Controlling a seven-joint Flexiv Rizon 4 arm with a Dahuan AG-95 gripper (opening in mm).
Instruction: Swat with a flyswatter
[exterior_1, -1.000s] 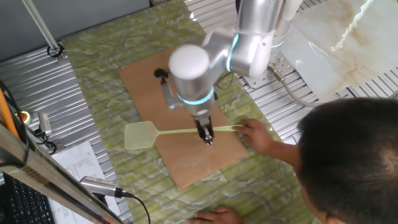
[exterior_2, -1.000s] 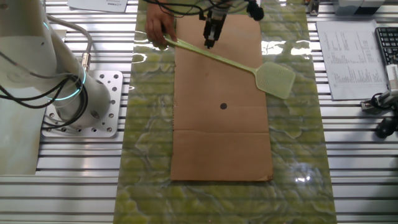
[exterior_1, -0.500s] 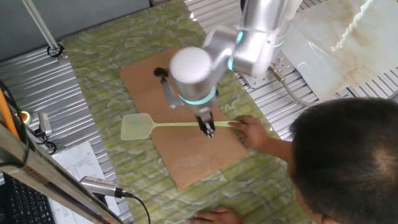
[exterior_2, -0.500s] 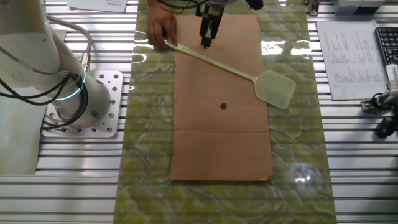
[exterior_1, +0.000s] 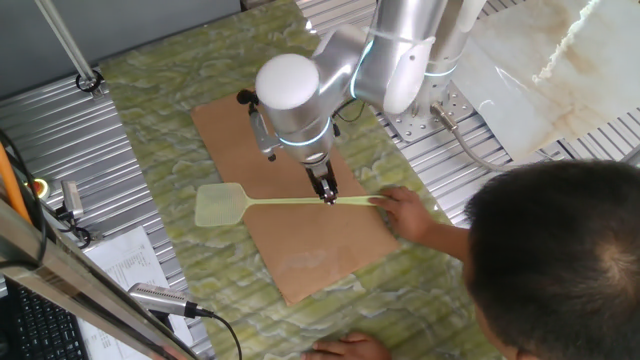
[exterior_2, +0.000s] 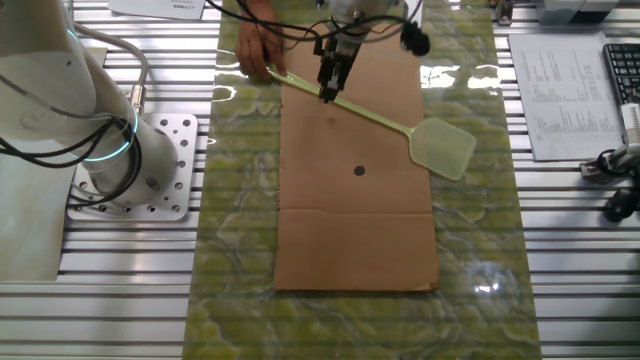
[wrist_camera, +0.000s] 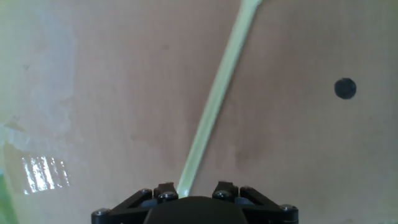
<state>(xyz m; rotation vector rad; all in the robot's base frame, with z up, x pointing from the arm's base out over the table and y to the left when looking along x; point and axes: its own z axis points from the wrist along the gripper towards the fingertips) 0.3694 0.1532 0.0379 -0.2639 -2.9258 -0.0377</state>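
Hand view shows the swatter (wrist_camera: 214, 106) handle running under the fingers (exterior_1: 327, 195); whether they clamp it, you cannot tell. Expect it light and whippy, so take the handle mid-length, near frame centre.

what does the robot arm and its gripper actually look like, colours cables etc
The arm is glossy silver-white, built of rounded, capped joints with glowing cyan light rings between segments. Black cables loop around the wrist. The gripper is small and black with two slim fingers; its black body shows screw heads in the hand view.
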